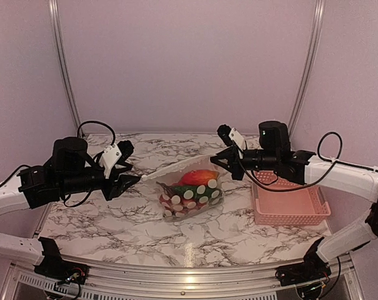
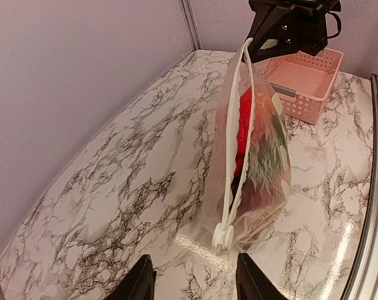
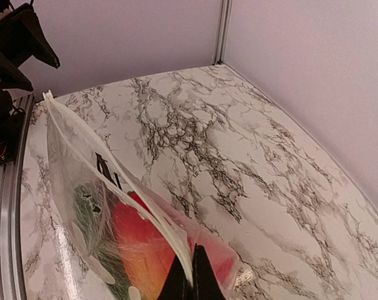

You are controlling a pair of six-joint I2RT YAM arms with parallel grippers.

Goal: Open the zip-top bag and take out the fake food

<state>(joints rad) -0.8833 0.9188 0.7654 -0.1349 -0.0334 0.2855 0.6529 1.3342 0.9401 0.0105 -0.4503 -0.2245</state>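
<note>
Since the zip-top bag (image 1: 176, 170) sits mid-tabletop (image 1: 101, 219) with the fake food (image 1: 192, 190) inside, the right tool (image 3: 190, 278) pinches the right end of its zip strip, keeping that edge raised and straight. Left tool (image 2: 195, 262) is spread, the strip's other end just ahead and ungripped, probably positioned to take it and pull the seal apart. Pink basket (image 1: 292, 220) stands by the right edge.

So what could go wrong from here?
Only the right hand pinches the zip-top bag, at one end of its strip; the fake food weighs on it and could pull it free. The left hand is open and may close short of the strip's white end piece.
</note>
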